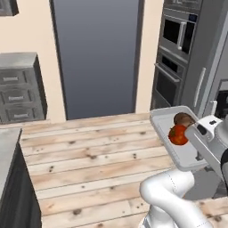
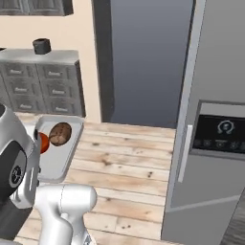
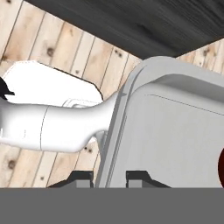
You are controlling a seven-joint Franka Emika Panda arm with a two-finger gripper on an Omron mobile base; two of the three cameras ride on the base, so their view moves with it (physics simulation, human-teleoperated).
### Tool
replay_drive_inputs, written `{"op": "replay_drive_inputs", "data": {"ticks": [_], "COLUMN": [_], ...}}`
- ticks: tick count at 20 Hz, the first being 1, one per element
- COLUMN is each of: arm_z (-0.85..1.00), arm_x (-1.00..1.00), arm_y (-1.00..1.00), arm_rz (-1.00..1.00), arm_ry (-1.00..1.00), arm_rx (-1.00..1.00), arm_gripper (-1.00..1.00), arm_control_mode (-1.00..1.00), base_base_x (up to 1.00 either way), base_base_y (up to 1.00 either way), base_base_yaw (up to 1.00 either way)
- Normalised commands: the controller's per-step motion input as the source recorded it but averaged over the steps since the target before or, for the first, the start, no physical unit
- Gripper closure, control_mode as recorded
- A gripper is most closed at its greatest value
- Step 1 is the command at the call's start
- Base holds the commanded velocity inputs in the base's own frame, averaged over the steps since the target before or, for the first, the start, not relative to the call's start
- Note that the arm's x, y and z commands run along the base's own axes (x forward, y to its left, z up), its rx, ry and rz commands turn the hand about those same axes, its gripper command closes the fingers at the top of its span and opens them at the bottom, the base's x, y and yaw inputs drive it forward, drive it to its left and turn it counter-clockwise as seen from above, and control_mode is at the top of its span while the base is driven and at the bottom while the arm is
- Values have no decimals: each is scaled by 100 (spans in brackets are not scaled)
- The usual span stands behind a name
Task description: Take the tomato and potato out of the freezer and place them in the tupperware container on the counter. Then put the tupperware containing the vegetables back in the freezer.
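Closest to us in the hand view, our two finger tips [image 3: 110, 178] sit on either side of the rim of the tupperware container [image 3: 175, 131], one outside the wall and one inside, so the gripper [image 3: 110, 178] looks closed on that edge and carries the tray; the contact itself falls at the bottom edge of the view, so we say pinched with some caution. Beyond the rim we see wooden floor [image 3: 52, 48] and a dark slab [image 3: 144, 22] at the top. From the left base view, the tupperware container [image 1: 165, 133] hangs in the air above the wooden floor [image 1: 89, 151], tilted, held at its near right end by the gripper [image 1: 201, 133]. Inside it the tomato [image 1: 178, 134] lies touching the potato [image 1: 182, 119], the potato on the far side of the tomato, both close to the hand. From the right base view the same tray [image 2: 60, 162] shows to the left of the freezer [image 2: 210, 119], well apart from its tall grey door, with the potato [image 2: 60, 133] just beside the tomato [image 2: 43, 142], which our arm partly hides. Behind the tray stand grey drawers [image 2: 43, 86] with a small dark cup [image 2: 41, 46] on top. Wall ovens [image 1: 176, 58] rise beyond the tray in the left base view.
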Motion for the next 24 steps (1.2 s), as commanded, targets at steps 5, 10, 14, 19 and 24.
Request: {"op": "replay_drive_inputs", "data": {"ticks": [5, 10, 14, 19, 24], "arm_z": [0, 0, 0, 0, 0], "arm_x": [0, 0, 0, 0, 0], "arm_y": [0, 0, 0, 0, 0], "arm_rz": [0, 0, 0, 0, 0], "arm_ry": [0, 0, 0, 0, 0], "arm_rx": [0, 0, 0, 0, 0], "arm_gripper": [100, 100, 100, 100, 100], "arm_control_mode": [100, 100, 100, 100, 100], "base_base_x": [100, 100, 98, 59, 23], "base_base_y": [23, 24, 37, 38, 35], "base_base_yaw": [-46, -59, -58, -72, -87]}}
